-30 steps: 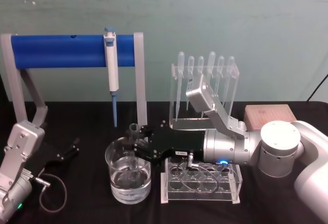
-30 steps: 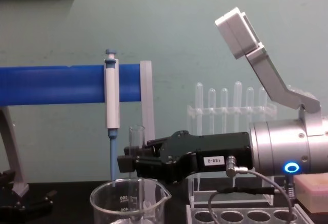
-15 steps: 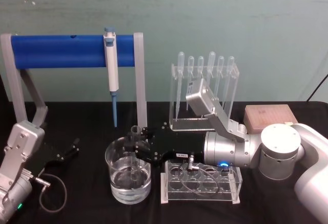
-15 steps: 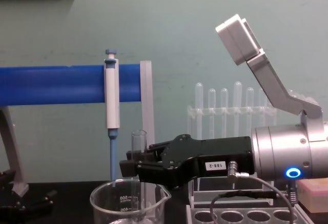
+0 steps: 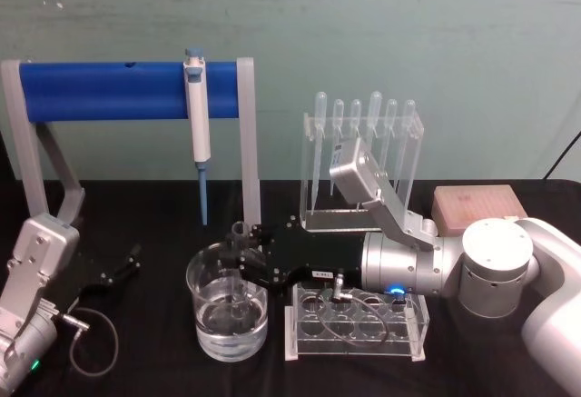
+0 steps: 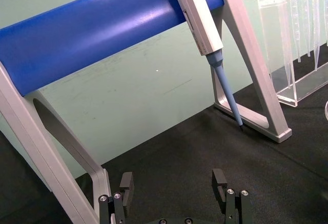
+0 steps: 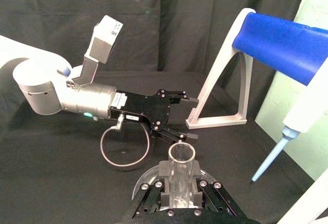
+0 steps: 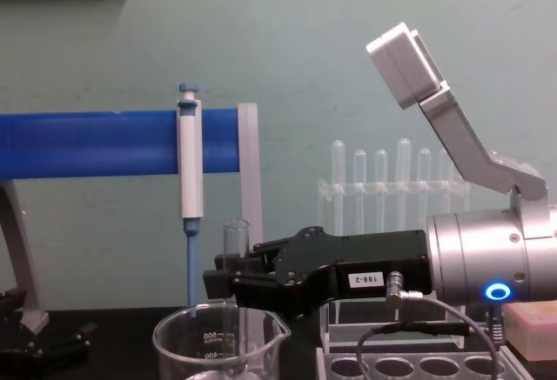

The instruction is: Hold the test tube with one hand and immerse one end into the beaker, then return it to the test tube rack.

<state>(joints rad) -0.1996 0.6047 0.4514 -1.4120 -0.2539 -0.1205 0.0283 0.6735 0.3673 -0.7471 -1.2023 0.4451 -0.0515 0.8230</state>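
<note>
Since a second ago your right gripper (image 5: 241, 261) has come down a touch with the test tube (image 5: 239, 232), and over the last half second it has barely shifted. From the head view, you see its fingers clamped around the tube, which stands upright over the beaker (image 5: 204, 324). Only the open rim clears the black fingers. The lower part runs down behind them and through the glass wall, so you cannot tell how deep the round end sits in the water. The test tube rack (image 5: 354, 347) stands just beside the beaker under the silver wrist, partly covered by it. Your left gripper (image 5: 123, 268) is parked well apart at the table's left, under the blue bar (image 5: 109, 90). In the left wrist view, the left gripper (image 6: 172, 183) has its fingers spread wide with nothing between them. Only their tips show, and the pipettor (image 6: 200, 19) hanging on the bar is cut off at its upper end. In the right wrist view, you look down the test tube (image 7: 181, 175) held tight between the right gripper's (image 7: 181, 198) pads. An arc of the beaker's rim (image 7: 144, 179) curves behind it, and the water is hidden. The left gripper (image 7: 189, 119) lies farther off, also spread. From the chest view, the right gripper (image 8: 222, 283) holds the tube (image 8: 235, 241) upright just above the beaker (image 8: 209, 341). The beaker and the rack (image 8: 418, 367) are both cut off below, so the water level and the tube's end stay hidden from you.
</note>
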